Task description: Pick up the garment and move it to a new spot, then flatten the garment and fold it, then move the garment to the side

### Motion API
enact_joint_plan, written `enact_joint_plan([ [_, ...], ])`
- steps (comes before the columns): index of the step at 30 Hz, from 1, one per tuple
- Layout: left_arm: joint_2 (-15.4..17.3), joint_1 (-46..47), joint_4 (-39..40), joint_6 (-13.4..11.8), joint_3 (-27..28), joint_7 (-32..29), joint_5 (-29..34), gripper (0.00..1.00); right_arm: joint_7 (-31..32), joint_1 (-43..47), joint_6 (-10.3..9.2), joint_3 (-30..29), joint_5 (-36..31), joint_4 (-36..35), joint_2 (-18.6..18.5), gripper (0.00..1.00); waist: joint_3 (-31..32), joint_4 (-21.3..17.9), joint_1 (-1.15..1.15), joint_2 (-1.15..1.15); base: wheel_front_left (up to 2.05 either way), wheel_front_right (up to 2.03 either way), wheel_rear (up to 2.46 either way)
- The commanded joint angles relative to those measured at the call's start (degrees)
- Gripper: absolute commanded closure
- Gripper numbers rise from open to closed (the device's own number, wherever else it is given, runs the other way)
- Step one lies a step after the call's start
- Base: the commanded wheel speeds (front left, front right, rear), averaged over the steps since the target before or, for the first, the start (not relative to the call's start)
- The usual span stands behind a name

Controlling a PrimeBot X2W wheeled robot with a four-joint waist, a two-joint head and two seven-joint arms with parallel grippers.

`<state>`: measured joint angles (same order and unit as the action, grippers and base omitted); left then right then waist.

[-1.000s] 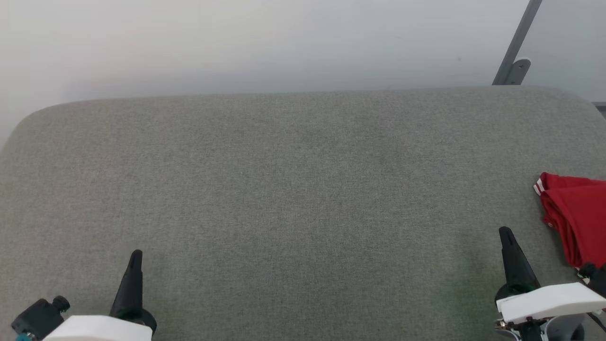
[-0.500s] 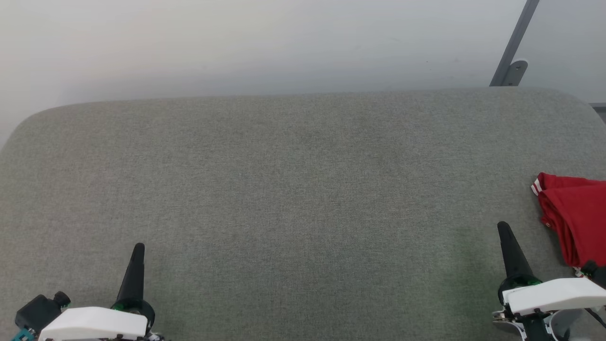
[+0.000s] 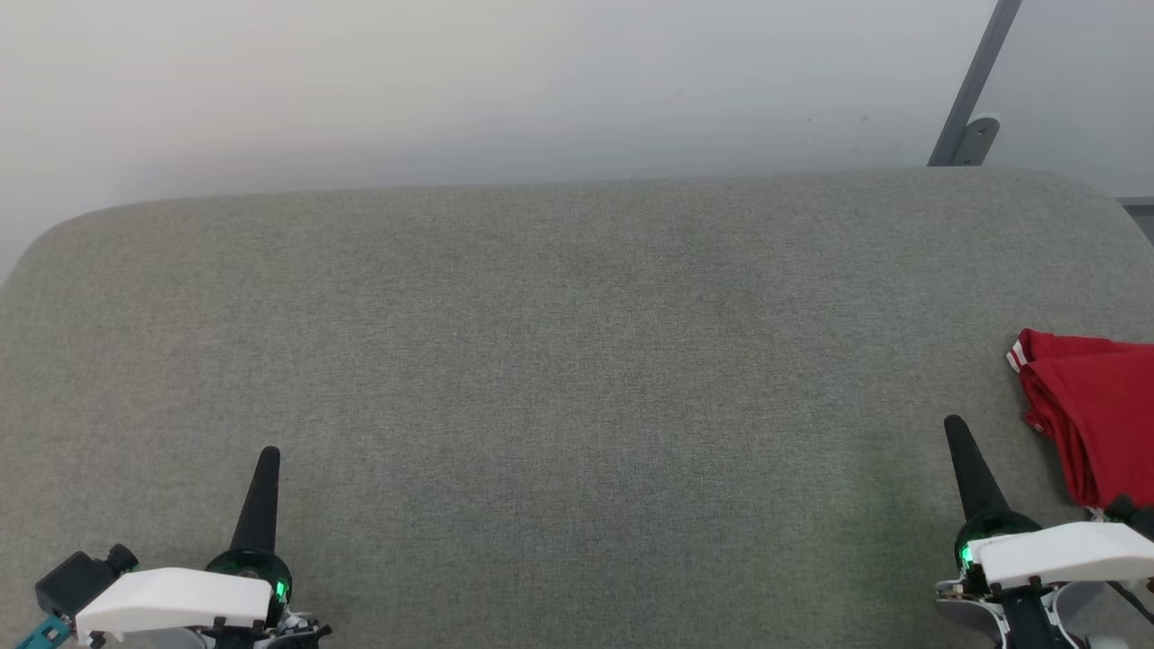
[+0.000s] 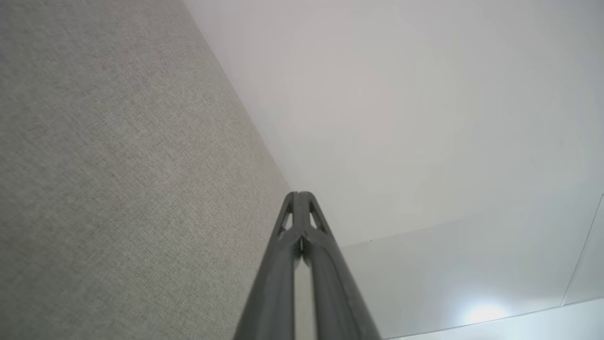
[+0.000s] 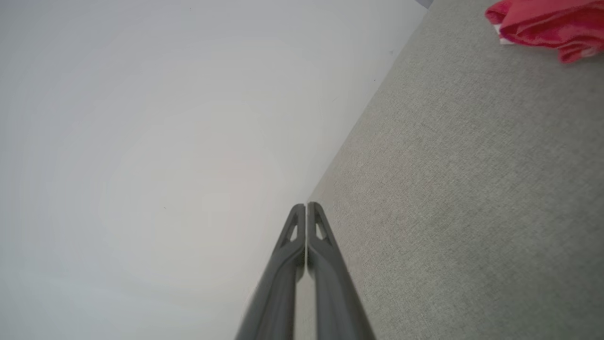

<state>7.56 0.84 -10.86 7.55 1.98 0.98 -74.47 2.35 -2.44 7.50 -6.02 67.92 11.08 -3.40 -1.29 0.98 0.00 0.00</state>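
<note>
**Head view.** A grey fabric-covered surface [image 3: 577,361] with rounded far corners spans the frame. A pale wall [image 3: 451,81] stands behind it, and a slanted grey metal post [image 3: 983,72] with a small bracket rises at the upper right. The garment [image 3: 1095,419], a folded red stack with red-white striped trim at its upper-left corner, lies on the surface at the right edge and is partly cut off by the frame. The left gripper [image 3: 269,455] sits at the lower left and the right gripper [image 3: 952,424] at the lower right. Each shows as a single dark spike pointing up the frame, its two fingers pressed together and holding nothing. The right gripper is near the garment, on its left, and apart from it.

**Left wrist view.** The left gripper's fingers meet at their tips, empty, over the line where the grey surface (left) meets the wall (right).

**Right wrist view.** The right gripper's fingers are likewise pressed tip to tip and empty, with the wall to the left and the surface to the right. The garment lies in the upper right corner, well apart from the fingertips.

**Count.** One garment, two grippers, one post.
</note>
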Motion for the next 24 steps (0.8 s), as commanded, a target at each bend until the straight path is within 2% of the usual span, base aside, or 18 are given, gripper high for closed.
enact_joint_plan([
  [1,0.1,1.0,0.1,-0.1,0.4,-0.3,-0.9,1.0,0.4,-1.1,0.01,-0.2,1.3,-0.3,0.1,1.0,0.0,0.0,0.0,0.0,0.0,0.0,0.0],
  [24,-1.8,3.4,-1.5,-0.1,1.9,-3.5,-10.1,1.0,2.3,-2.6,0.0,-0.4,12.8,1.3,0.4,1.0,0.5,-0.4,0.0,0.0,0.0,0.0,0.0],
])
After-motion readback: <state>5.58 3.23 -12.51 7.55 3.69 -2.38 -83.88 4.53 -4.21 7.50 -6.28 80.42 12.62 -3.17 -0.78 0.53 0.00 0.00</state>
